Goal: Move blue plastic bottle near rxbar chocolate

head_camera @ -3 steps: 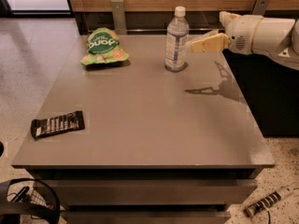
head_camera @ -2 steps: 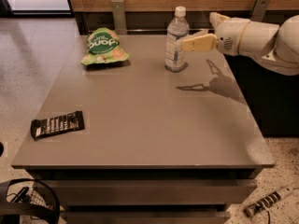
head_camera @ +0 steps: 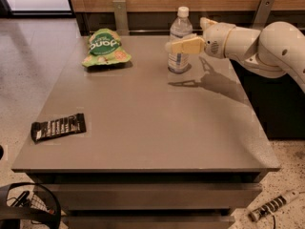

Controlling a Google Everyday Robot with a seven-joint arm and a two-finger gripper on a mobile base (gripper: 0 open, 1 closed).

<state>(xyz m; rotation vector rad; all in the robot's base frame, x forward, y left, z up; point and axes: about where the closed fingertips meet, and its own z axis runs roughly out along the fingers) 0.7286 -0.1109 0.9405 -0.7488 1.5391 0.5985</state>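
The blue plastic bottle [head_camera: 179,26], clear with a white cap and a pale label, stands upright near the table's far edge, right of centre. My gripper [head_camera: 180,45] comes in from the right on the white arm [head_camera: 257,44]. It is at the bottle's mid height and its tan tip crosses in front of the label. The rxbar chocolate [head_camera: 58,127], a flat dark wrapper with white lettering, lies near the table's front left edge, far from the bottle.
A green snack bag [head_camera: 106,48] lies at the back left of the grey table [head_camera: 143,128]. A wooden wall with metal brackets runs behind the table. A wire basket [head_camera: 28,206] and a power strip [head_camera: 271,206] are on the floor in front.
My gripper has moved left from beside the bottle until it overlaps the bottle's middle. The bottle, bar and bag have not moved.
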